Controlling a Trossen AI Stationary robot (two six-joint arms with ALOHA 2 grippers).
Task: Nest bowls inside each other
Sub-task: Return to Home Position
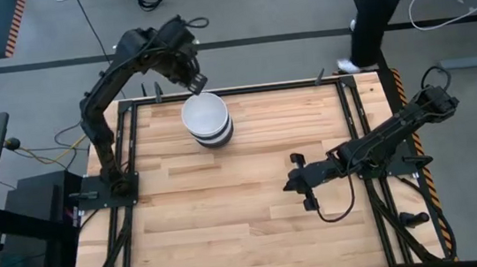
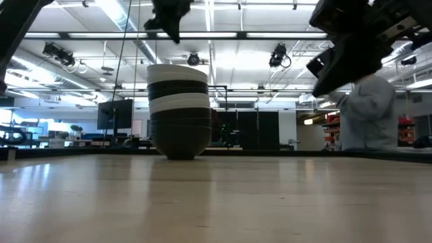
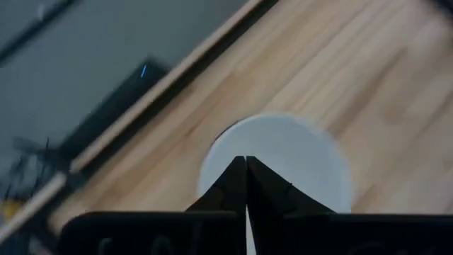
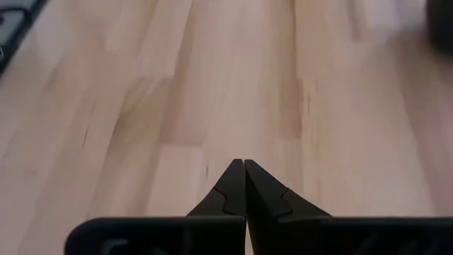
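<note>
We see one tall stack of nested bowls point(image 1: 208, 121) standing toward the far side of the wooden table point(image 1: 257, 229), left of centre, banded white, black, white, black from the top down in the low view. The left gripper point(image 1: 197, 83) hangs above and just beyond the stack's far rim, its fingers pressed together and empty. The right gripper point(image 1: 298, 181) hovers low over bare wood to the right and nearer, well apart from the bowls, also closed on nothing. We judge the nesting done; the risk lies in the left gripper's retreat, where a low or sideways sweep could clip the top white bowl point(image 3: 297, 159) and tip the stack
</note>
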